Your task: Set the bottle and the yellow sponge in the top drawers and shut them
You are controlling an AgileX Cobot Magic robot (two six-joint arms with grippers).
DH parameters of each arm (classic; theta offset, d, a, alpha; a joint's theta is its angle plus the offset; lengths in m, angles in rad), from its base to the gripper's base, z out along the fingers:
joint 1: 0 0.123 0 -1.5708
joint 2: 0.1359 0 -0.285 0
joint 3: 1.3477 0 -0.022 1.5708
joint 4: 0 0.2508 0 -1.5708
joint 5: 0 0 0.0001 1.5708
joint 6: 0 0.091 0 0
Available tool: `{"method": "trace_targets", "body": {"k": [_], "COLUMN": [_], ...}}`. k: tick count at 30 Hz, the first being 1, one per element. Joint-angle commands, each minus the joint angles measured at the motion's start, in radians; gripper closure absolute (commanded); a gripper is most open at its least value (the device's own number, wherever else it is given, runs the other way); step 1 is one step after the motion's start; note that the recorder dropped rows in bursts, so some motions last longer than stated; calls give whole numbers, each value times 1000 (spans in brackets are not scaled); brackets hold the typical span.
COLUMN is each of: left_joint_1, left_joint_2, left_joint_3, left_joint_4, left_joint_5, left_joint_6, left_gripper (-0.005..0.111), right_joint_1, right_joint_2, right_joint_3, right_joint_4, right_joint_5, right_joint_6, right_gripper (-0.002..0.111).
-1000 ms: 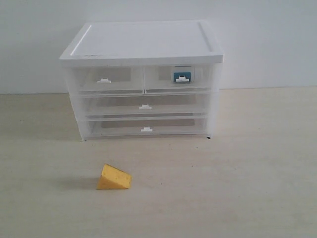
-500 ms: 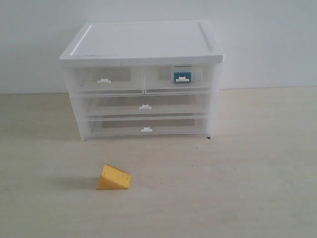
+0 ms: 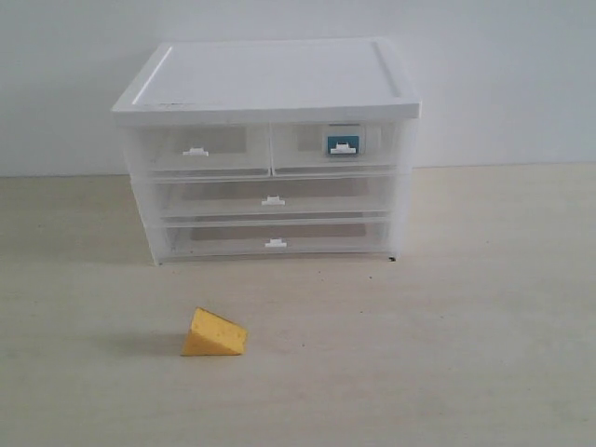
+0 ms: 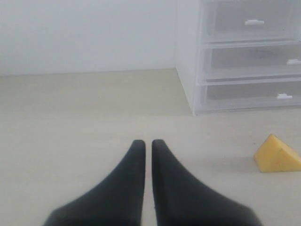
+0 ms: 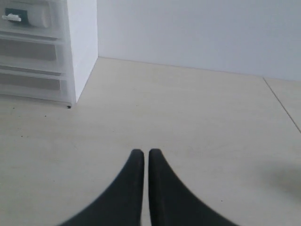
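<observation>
**Exterior view.** Neither arm is in sight. The cabinet (image 3: 270, 84) stands at the back of the table (image 3: 484, 326). Both top drawers look pushed in flush, the left top drawer (image 3: 200, 149) and the right top drawer (image 3: 372, 147). The bottle (image 3: 342, 144) shows teal through the right one's front, behind its tab. The yellow sponge (image 3: 214, 333) lies on the table in front of the cabinet, well apart from it, toward the left.

**Left wrist view.** The left gripper (image 4: 143, 143) is over bare table. Its jaws are pressed almost together with only a thin slit between them, and they hold nothing. The sponge sits off to one side, near but not touching. The left drawer's tab handle (image 4: 254, 21) is visible.

**Right wrist view.** The right gripper (image 5: 142, 153) is likewise clenched on nothing, out beside the cabinet's flank.

**Judgement.**
- The bottle's half looks finished; the sponge falls to the left arm.
- The drawer probably needs opening first. The tab is small, so catch it squarely and pull straight, or the light cabinet may slide.
- For the sponge, spread the jaws before descending.
- Take the wedge across its flat triangular faces, not the slope, and squeeze gently since it looks soft.
</observation>
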Motion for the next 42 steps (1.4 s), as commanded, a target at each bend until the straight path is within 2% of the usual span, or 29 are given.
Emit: {"method": "trace_targets", "body": {"k": [1, 5, 17, 42], "left_joint_1": [3, 3, 3, 3], "left_joint_2": [-4, -4, -4, -4], "left_joint_3": [3, 3, 3, 3], "left_joint_4": [-7, -7, -7, -7], "left_joint_5": [-4, -4, -6, -4], "left_joint_6": [-6, -6, -6, -6], "left_gripper": [102, 102, 102, 102], "right_joint_1": [-1, -1, -1, -1], "right_joint_2": [-8, -45, -120, -120], "right_joint_3": [18, 103, 254, 259], "right_joint_4": [21, 21, 76, 76], "right_joint_5": [-26, -124, -153, -185], "right_joint_6": [-10, -7, -10, -8], "right_gripper": [107, 107, 107, 107]}}
